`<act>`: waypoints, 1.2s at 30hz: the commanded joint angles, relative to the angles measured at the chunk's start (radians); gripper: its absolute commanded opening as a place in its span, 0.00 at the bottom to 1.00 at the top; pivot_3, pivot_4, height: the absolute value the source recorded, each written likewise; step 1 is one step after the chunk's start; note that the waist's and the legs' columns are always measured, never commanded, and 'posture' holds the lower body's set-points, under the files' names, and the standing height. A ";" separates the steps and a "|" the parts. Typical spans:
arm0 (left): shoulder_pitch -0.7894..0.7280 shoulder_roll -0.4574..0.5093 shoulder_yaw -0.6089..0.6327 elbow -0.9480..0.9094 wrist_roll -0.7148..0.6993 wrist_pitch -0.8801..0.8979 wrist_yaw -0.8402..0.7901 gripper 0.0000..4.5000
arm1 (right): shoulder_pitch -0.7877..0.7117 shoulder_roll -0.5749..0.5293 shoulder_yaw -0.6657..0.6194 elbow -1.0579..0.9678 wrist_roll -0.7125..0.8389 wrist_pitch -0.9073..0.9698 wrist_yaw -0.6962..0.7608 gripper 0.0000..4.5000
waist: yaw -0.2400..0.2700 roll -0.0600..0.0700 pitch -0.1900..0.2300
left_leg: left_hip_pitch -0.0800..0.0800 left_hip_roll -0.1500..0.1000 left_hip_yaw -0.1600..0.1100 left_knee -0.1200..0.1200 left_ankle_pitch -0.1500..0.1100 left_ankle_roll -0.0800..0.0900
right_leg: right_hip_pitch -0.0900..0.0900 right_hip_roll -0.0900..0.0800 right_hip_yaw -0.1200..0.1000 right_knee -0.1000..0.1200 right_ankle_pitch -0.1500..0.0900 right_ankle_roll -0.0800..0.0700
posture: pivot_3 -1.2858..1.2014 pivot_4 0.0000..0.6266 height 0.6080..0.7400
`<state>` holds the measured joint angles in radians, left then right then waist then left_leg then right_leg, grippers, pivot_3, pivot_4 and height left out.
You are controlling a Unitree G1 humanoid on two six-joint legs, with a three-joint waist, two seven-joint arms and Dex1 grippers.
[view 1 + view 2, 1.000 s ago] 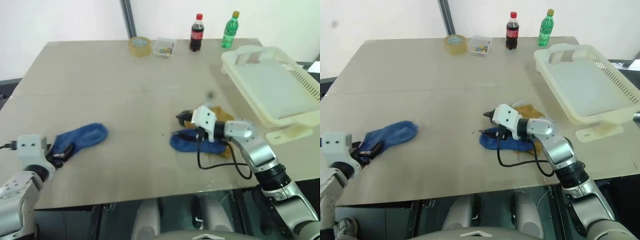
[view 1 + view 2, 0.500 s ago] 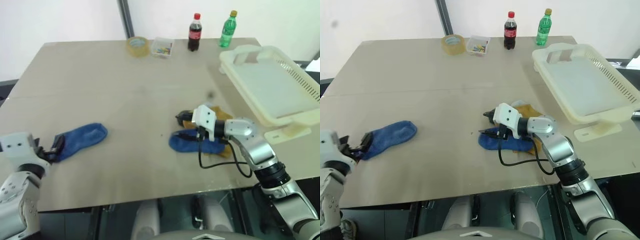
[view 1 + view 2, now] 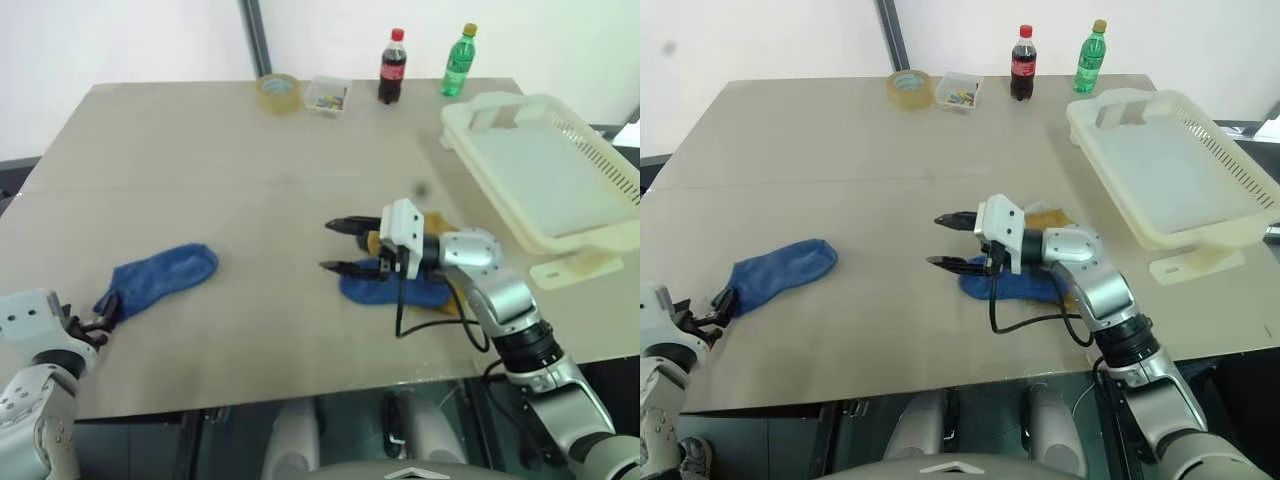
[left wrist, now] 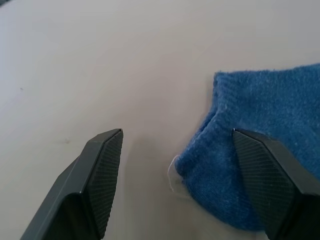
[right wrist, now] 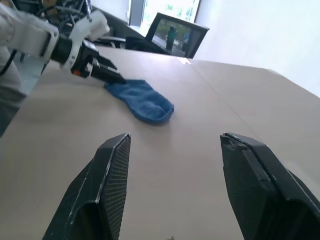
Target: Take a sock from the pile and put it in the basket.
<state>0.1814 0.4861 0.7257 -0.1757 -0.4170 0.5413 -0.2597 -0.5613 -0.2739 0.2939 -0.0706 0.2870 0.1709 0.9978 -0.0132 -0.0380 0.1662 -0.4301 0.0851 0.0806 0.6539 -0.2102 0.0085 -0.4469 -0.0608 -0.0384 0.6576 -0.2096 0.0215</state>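
Observation:
The pile is a royal blue sock with a mustard yellow sock under it, right of the table's middle. My right gripper hangs open and empty just left of the pile, pointing left. Another blue sock lies flat at the near left. My left gripper stands open at its cuff end, and in the left wrist view the cuff lies beside one finger. The cream-white basket stands at the right, nothing in it.
Along the table's far edge stand a tape roll, a small clear box, a cola bottle and a green bottle. The basket juts past the table's right edge.
My right gripper has lifted off the pile and shifted left, still empty. My left gripper has shifted slightly toward the near edge, still at the left blue sock's cuff; that sock stays flat.

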 commanded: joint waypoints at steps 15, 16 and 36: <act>-0.038 -0.021 0.122 -0.033 -0.312 0.053 -0.096 0.01 | -0.014 -0.001 -0.023 -0.031 0.024 0.001 -0.011 0.65 | -0.001 0.000 0.000 | 0.000 0.000 0.000 0.000 0.000 0.000 | 0.000 0.000 0.000 0.000 0.000 0.000 | 0.52 0.24 1.00; -0.036 -0.017 0.138 -0.038 -0.349 0.065 -0.102 0.01 | -0.015 0.001 -0.023 -0.029 0.025 0.000 -0.011 0.65 | -0.001 0.000 0.000 | 0.000 0.000 0.000 0.000 0.000 0.000 | 0.000 0.000 0.000 0.000 0.000 0.000 | 0.52 0.24 1.00; -0.342 0.454 -0.268 -0.169 -0.735 0.661 -0.104 0.01 | -0.009 -0.021 -0.068 -0.034 0.024 -0.019 -0.040 0.65 | 0.002 0.015 0.001 | 0.000 -0.008 0.000 -0.004 -0.001 -0.006 | 0.000 -0.009 -0.001 -0.001 -0.001 -0.001 | 0.52 0.24 1.00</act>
<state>-0.1449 0.9872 0.5692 -0.2824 -1.1488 1.1899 -0.4215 -0.5607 -0.2931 0.2502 -0.0623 0.3105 0.1634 0.9710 -0.0117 -0.0225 0.1674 -0.4299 0.0776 0.0798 0.6502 -0.2085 0.0064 -0.4464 -0.0683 -0.0389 0.6582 -0.2083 0.0248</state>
